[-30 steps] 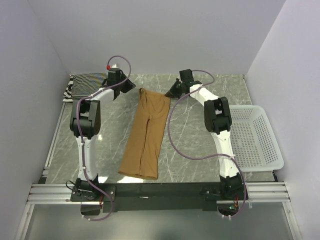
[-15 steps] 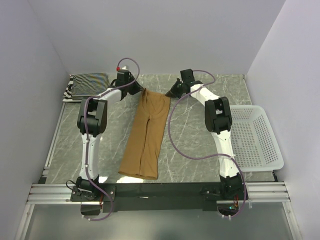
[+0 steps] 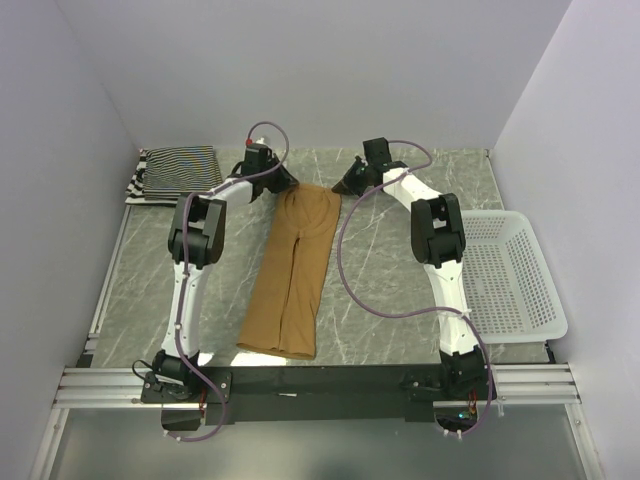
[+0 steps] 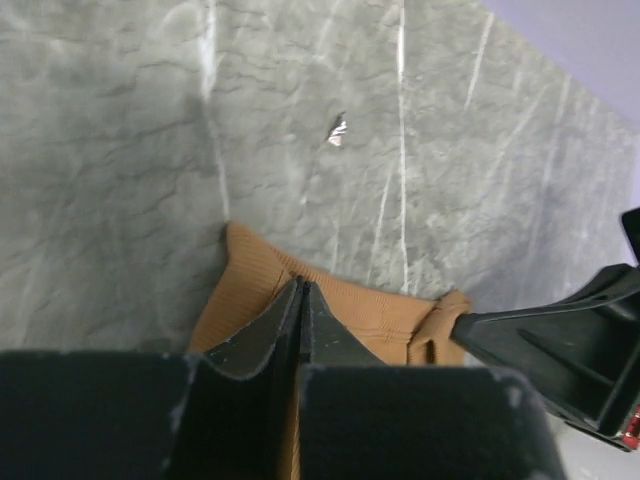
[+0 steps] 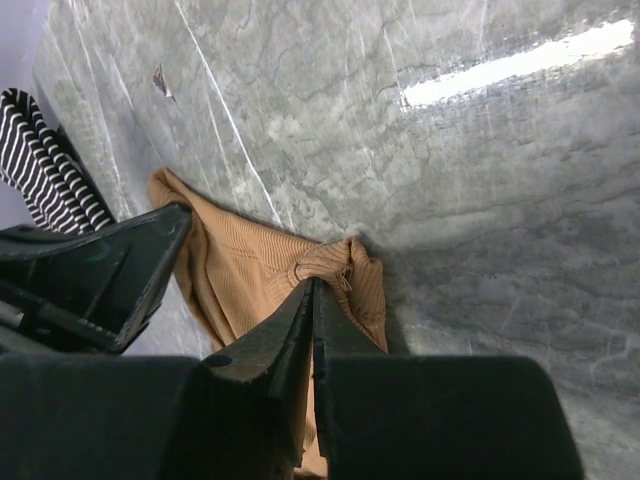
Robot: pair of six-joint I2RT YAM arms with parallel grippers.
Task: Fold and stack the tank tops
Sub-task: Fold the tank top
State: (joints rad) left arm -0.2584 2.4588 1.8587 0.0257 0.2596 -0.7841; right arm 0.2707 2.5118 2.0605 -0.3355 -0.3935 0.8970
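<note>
The tan tank top lies stretched out flat along the marble table, one narrow end towards the arm bases and the other away from them. Both grippers are at that far end. The left gripper has its fingers pressed together on the far left corner, pinching the ribbed edge (barely a slit shows between them). The right gripper pinches the bunched far right corner. The striped tank tops sit piled well off to its far left, the white basket away to its right.
</note>
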